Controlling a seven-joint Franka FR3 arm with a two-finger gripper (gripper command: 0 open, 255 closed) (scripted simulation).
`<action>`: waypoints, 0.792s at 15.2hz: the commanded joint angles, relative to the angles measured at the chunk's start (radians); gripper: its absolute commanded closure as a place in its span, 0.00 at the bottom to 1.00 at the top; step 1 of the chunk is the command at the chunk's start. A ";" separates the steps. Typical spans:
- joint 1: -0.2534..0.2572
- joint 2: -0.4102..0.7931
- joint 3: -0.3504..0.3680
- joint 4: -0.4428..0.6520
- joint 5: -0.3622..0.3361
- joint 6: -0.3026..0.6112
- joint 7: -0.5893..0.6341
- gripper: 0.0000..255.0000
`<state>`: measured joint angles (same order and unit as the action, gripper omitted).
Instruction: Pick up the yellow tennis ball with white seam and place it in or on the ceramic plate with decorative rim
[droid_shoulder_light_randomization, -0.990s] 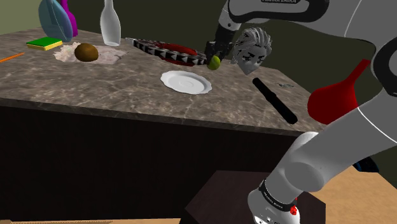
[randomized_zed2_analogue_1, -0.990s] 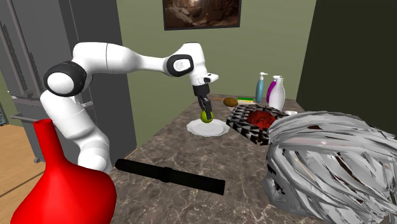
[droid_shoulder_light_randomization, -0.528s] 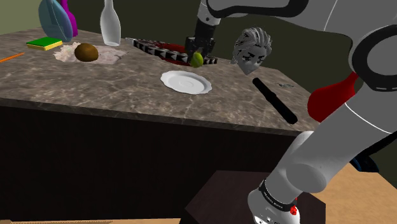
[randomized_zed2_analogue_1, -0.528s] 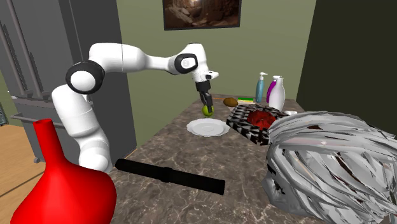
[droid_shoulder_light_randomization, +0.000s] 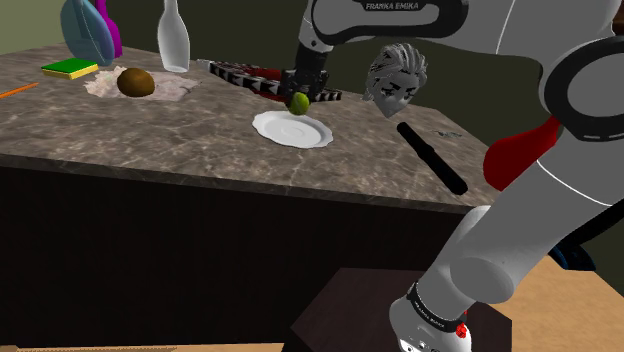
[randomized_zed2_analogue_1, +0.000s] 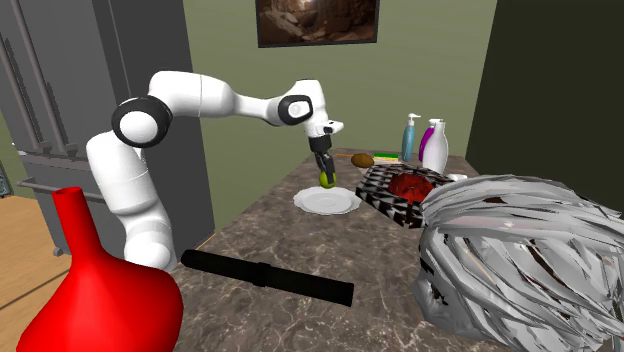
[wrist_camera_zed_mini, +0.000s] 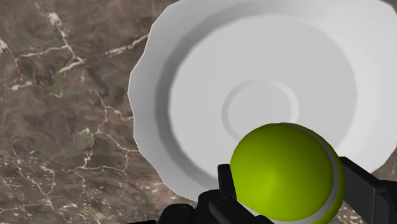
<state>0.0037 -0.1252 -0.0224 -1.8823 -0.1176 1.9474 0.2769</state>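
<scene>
Your gripper (wrist_camera_zed_mini: 294, 188) clamped on a yellow-green tennis ball (wrist_camera_zed_mini: 286, 173) (pale seam curving round it), held above the white scallop-rimmed plate (wrist_camera_zed_mini: 153, 95), checkered tray (randomized_zed2_analogue_1: 378, 192) far behind holding something red (randomized_zed2_analogue_1: 410, 186).

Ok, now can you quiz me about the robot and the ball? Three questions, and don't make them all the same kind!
1. True or false: the gripper is shut on the tennis ball.
2. Pick one: the plate under the ball is drawn A white, B red, C blue.
3. Short answer: is the ball touching the plate yet?

Key: 1 true. 2 A. 3 no, the ball hangs in the fingers just above the plate.
</scene>
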 joint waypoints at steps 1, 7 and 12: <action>0.000 0.001 -0.001 -0.026 -0.001 0.027 0.002 1.00; -0.001 0.005 -0.002 -0.103 -0.005 0.109 0.011 1.00; -0.001 0.005 -0.002 -0.103 -0.005 0.109 0.011 1.00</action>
<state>0.0022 -0.1200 -0.0240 -1.9854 -0.1230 2.0558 0.2879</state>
